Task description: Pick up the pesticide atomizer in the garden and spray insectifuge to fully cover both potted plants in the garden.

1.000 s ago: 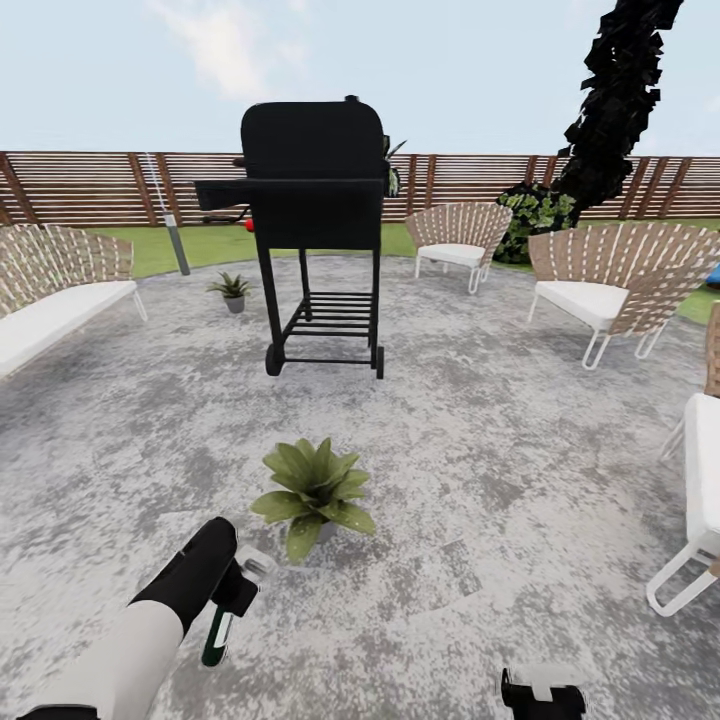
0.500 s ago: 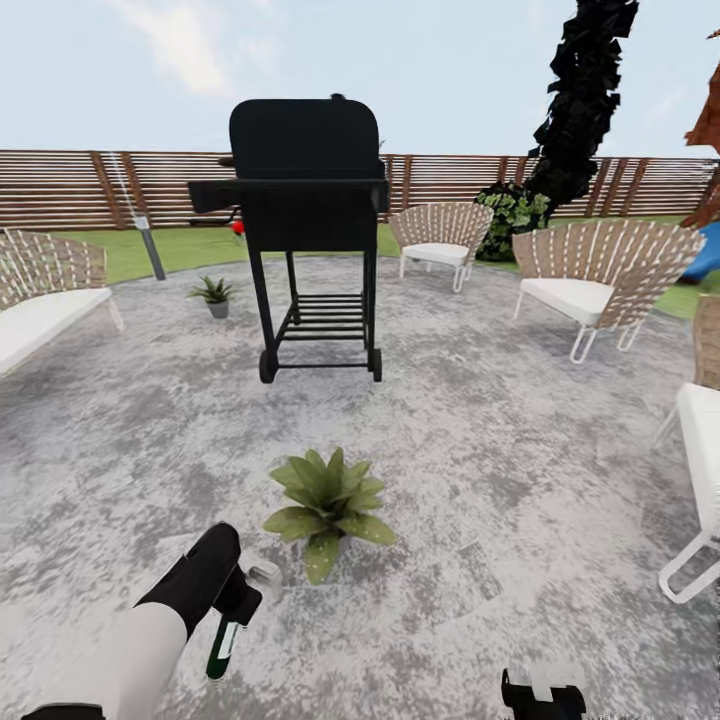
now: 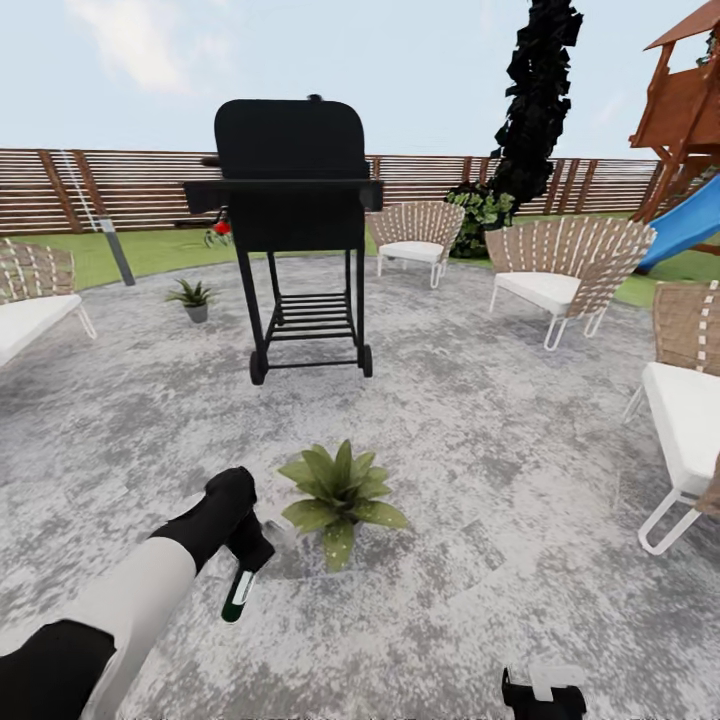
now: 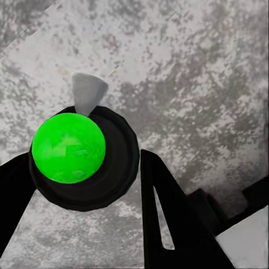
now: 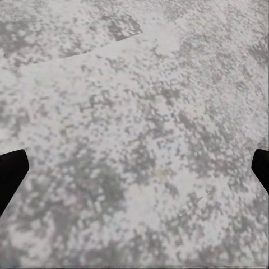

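Note:
My left gripper (image 3: pixel 248 552) is shut on the pesticide atomizer (image 3: pixel 239 594), a small dark bottle with a white band that hangs down from the fingers. It hovers just left of the near potted plant (image 3: pixel 342 497), a low green rosette on the grey paving. In the left wrist view the atomizer (image 4: pixel 73 151) shows end-on as a black round body with a bright green face, held between the dark fingers (image 4: pixel 168 218). A second potted plant (image 3: pixel 191 296) stands farther back at the left. My right gripper (image 3: pixel 542 692) is low at the bottom edge; its wrist view has the right gripper (image 5: pixel 134 168) open over bare paving.
A black wheeled grill (image 3: pixel 292 205) stands between the two plants. Woven chairs (image 3: pixel 560 270) ring the paved circle (image 3: pixel 470 450), with one close at the right (image 3: pixel 685 420). A slatted fence (image 3: pixel 60 190), a lamp post (image 3: pixel 112 245) and a slide (image 3: pixel 685 225) lie beyond.
The camera has turned right, so the scene has slid left and a slide has come into view. My left arm has moved up and closer to the near plant, still holding the atomizer.

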`<state>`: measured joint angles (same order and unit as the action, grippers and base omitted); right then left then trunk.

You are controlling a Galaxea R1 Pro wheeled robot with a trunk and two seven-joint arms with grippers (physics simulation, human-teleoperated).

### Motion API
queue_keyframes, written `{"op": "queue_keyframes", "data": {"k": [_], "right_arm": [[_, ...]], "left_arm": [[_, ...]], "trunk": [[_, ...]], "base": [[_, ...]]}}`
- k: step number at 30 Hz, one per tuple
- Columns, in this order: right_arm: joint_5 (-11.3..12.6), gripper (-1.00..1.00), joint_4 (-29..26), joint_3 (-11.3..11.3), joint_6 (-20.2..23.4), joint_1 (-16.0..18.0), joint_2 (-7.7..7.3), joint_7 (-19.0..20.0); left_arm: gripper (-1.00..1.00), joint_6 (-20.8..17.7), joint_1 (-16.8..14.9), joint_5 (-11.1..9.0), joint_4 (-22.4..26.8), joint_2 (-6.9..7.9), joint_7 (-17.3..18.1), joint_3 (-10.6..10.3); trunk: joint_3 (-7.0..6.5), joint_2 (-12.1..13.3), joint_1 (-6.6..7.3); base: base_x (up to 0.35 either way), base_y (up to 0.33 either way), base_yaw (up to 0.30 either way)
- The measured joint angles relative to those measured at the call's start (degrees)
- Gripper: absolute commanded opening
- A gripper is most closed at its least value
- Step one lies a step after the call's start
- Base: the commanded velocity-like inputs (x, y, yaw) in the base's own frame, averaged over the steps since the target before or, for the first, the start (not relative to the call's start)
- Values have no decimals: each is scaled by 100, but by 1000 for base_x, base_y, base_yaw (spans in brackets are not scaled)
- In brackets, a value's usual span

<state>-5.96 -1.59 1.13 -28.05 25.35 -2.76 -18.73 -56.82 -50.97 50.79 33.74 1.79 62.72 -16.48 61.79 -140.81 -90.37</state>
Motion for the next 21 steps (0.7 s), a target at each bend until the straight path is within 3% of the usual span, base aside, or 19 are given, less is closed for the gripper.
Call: {"op": "queue_keyframes", "data": {"k": [2,4,7,11,21], "right_arm": [[-1,100,2,1,0,0,-1,1],[-2,100,4,1,-2,1,-5,0],[-2,100,2,2,-3,2,-1,-1],[5,100,-5,1,-2,1,2,-7],[6,100,-7,1,0,0,2,-5]], "left_arm": [[-100,22,-199,437,9,-4,762,-160],[-100,33,-326,1087,70,-12,1483,-196],[-100,44,-376,1455,93,-29,2124,-198],[-100,26,-604,1543,96,-23,2400,-198],[-100,-5,-688,1556,94,-69,2446,-173]], "trunk": [[0,0,1],[0,0,1],[0,0,1],[0,0,1],[1,0,0]], "base": [[-17,203,-1],[-3,48,0],[-1,12,0],[3,59,-126],[17,284,-278]]}}
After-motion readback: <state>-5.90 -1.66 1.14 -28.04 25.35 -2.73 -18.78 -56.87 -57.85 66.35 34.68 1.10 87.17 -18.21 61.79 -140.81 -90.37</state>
